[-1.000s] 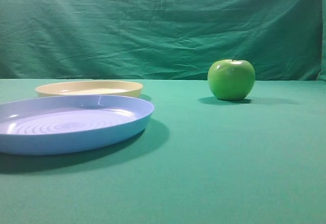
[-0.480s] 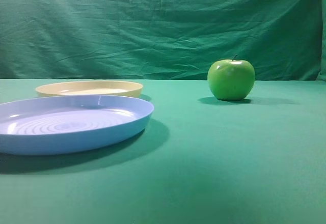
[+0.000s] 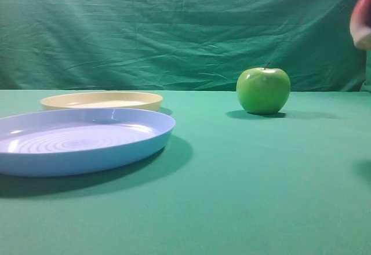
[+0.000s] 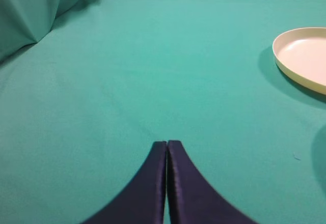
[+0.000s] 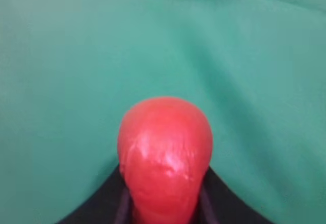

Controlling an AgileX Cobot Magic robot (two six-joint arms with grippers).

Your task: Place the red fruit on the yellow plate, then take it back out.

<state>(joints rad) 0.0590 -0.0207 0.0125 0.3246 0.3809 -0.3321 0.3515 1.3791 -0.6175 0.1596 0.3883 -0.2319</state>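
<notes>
the green cloth table (image 3: 243, 185) fills the scene. taking the yellow plate (image 3: 102, 99) as landmark: the blue plate (image 3: 81, 140) lies just in front of it, overlapping it in the high view, and the green apple (image 3: 263, 90) stands well off to its right. the red fruit (image 5: 165, 152) is far to the plate's right and up in the air, only its edge showing at the high view's right border, clamped between the right gripper (image 5: 164, 203) jaws. the left gripper (image 4: 167, 155) rests with its jaws together, the plate ahead and to its right. the carry to the plate looks just begun; next the fruit must travel left, over the apple, then down. the fruit is smooth, glossy, red.
</notes>
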